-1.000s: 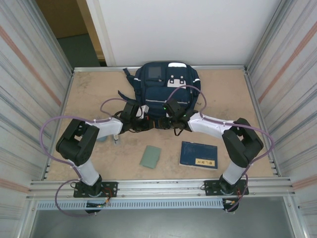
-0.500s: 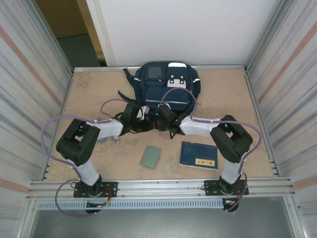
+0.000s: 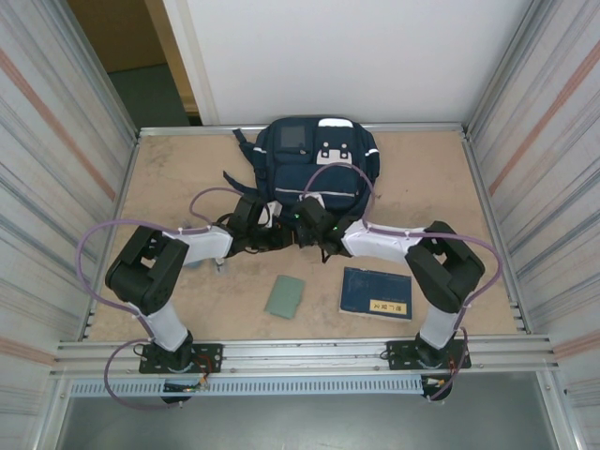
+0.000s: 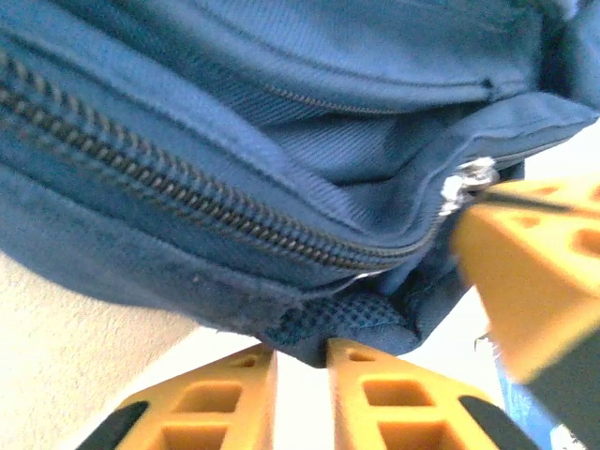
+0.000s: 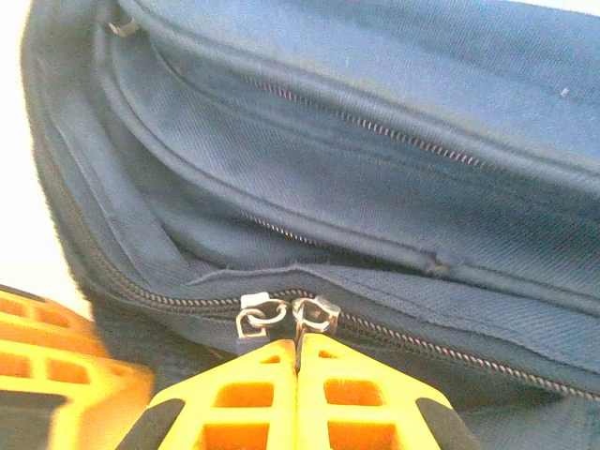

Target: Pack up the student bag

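The student bag [image 3: 319, 155], navy with thin pale stripes, lies at the back middle of the table. Both grippers meet at its near edge. My right gripper [image 5: 297, 349] is shut on a zipper pull [image 5: 312, 314] of the bag's main zipper. A second slider [image 5: 258, 314] sits right beside that pull. My left gripper [image 4: 300, 349] stands slightly open, and a corner of the bag's mesh fabric [image 4: 342, 323] touches its fingertips. The right gripper's orange finger [image 4: 534, 272] shows at the zipper's end [image 4: 464, 183]. From above, the left gripper [image 3: 279, 234] and right gripper [image 3: 300, 225] are almost touching.
A flat dark blue book with a yellow label [image 3: 375, 292] lies near the right arm's base. A small grey-green pouch [image 3: 284, 296] lies in the front middle. Metal walls close in the table on the left and right, with a white panel behind the bag.
My right gripper has slid left along the bag's near edge and closed on the zipper pull. My left gripper's jaws have parted a little while its arm stayed in place.
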`<state>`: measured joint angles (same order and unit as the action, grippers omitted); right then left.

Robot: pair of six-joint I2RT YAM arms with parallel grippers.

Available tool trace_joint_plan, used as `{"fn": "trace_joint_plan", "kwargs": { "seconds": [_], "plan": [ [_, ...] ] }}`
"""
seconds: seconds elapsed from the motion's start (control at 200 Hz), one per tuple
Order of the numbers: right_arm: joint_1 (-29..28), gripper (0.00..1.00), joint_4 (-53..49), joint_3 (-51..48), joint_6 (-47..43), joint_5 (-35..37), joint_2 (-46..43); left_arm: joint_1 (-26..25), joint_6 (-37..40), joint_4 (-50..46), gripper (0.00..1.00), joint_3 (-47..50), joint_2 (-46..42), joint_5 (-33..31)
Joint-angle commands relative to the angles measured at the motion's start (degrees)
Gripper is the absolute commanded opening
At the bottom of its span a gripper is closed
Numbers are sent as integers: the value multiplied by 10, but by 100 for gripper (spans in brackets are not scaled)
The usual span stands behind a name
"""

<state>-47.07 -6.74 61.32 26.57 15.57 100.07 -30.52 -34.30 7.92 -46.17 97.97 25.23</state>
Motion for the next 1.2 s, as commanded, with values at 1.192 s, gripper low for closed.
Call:
{"fn": "trace_joint_plan", "kwargs": {
  "seconds": [1.192],
  "plan": [
    [84,30,14,-19,-82,-222,-28,31,-121,14,55,1,-10,-47]
  ]
}}
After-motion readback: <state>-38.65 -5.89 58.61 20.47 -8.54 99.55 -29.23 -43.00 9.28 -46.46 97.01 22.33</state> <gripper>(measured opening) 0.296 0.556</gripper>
